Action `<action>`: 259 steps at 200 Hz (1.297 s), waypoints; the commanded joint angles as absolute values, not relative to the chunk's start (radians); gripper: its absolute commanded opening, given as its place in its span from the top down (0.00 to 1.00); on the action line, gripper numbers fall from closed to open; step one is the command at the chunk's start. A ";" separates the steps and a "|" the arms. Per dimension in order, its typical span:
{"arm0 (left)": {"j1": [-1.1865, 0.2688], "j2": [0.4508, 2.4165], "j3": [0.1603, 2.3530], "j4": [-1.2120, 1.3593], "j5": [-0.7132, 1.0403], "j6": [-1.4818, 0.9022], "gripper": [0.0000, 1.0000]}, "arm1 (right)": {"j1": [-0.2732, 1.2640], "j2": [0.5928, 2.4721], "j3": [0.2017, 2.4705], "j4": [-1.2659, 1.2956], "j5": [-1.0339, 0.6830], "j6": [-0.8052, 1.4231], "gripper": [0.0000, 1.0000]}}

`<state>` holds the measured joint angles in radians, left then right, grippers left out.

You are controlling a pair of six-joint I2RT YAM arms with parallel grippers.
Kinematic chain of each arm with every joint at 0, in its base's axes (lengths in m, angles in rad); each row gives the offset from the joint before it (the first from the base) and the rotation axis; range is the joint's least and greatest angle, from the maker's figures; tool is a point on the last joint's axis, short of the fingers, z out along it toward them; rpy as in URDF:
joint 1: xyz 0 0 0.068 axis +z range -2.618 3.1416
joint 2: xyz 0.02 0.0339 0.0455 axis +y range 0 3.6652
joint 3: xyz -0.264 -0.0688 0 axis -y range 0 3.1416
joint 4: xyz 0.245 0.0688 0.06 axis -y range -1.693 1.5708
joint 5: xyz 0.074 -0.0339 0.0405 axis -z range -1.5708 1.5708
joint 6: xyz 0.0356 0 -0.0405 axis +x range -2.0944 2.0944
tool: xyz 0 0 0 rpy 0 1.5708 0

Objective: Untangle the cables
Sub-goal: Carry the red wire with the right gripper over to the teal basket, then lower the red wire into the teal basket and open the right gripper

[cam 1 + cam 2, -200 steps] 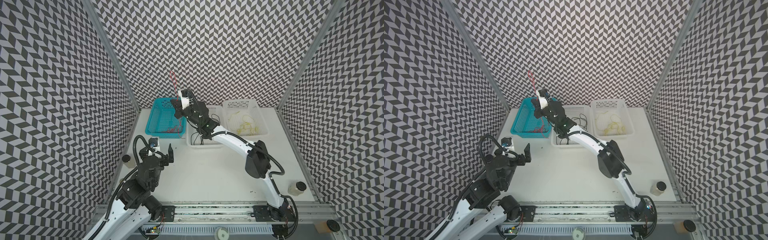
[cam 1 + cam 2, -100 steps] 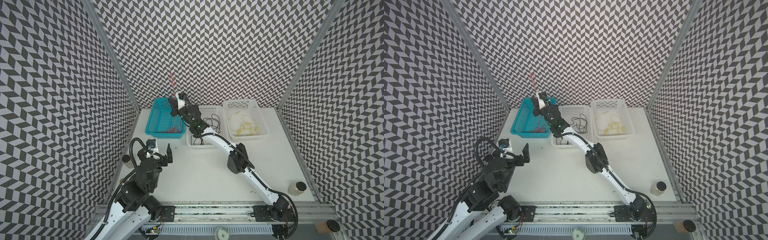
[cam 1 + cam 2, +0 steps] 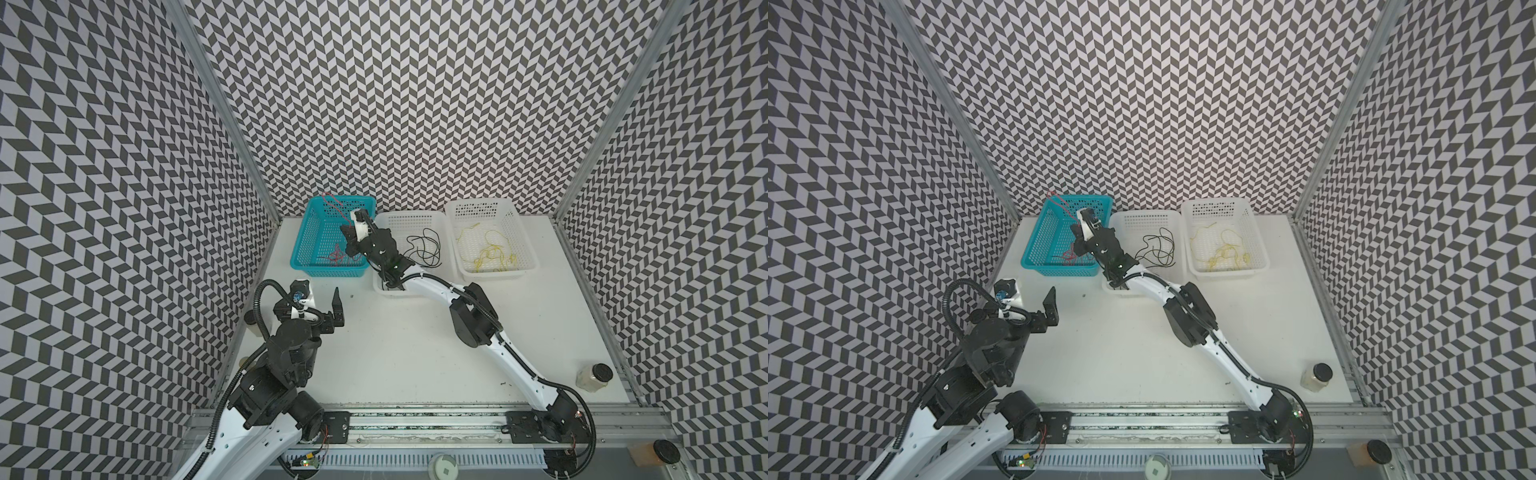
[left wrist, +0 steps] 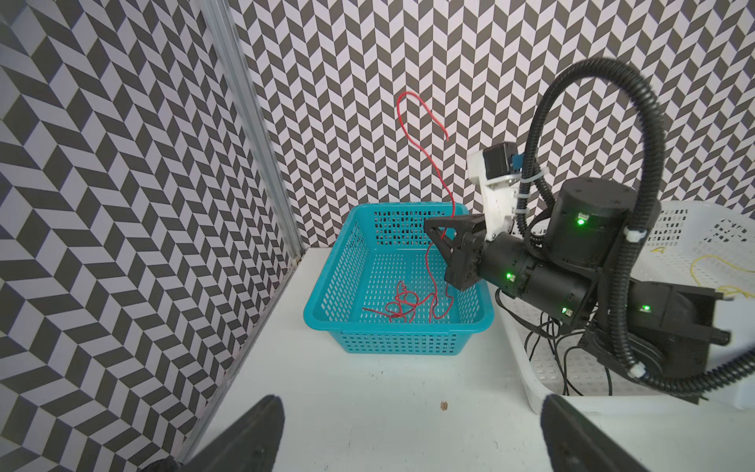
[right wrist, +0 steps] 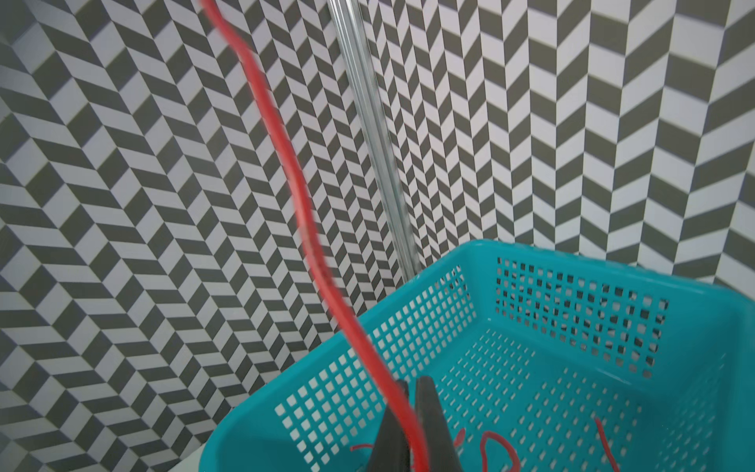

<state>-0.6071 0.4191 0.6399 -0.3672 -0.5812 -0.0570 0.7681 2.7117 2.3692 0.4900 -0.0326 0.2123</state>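
Right, starting on the left: the left gripper (image 4: pixel 410 404) hangs over bare table (image 3: pixel 395 353) near the front left, jaws spread wide and nothing between them. It points toward the teal basket (image 3: pixel 328 272), which sits at the back left corner, well apart from those open fingers (image 4: pixel 249 437). Down on the basket's floor lies a loose red tangle (image 4: pixel 402 306), a few thin strands curled together near the front wall.

Now the action: the right arm reaches across the middle, and the right gripper (image 5: pixel 410 392) is over the teal basket's right half, clamped tight on 1 red cable (image 5: pixel 302 212). In the right wrist view that cable runs straight between the 2 pinched fingertips (image 5: pixel 435 429). Above the grip it climbs, loops in the air in front of the back wall and ends free. Below the grip it drops into the basket and reaches the tangle, though whether it is knotted into it I cannot tell.

Moving right, the middle white basket (image 3: pixel 411 218) sits just beside the teal one, with the arm lying over its front left part and black cables (image 3: pixel 424 249) sprawled in open loops inside. Next to it, the right white basket (image 3: pixel 478 210) holds yellow cables (image 3: pixel 490 253), loosely heaped. Far right, near the front edge, 1 small jar (image 3: pixel 594 376) with a dark lid stands upright.
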 commanded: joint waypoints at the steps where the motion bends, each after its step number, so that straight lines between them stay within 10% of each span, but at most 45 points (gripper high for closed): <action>1: -0.601 0.414 0.630 -0.350 -0.573 -0.052 0.00 | 0.778 2.628 2.333 0.448 -0.042 0.249 1.00; 259: -0.601 0.420 0.620 -0.342 -0.570 -0.040 0.00 | 0.776 2.766 2.582 -0.067 -0.007 0.193 0.98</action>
<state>-0.6075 0.4198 0.6323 -0.3660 -0.5682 -0.0490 0.7692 2.7281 2.5641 -0.0139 0.0074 0.2062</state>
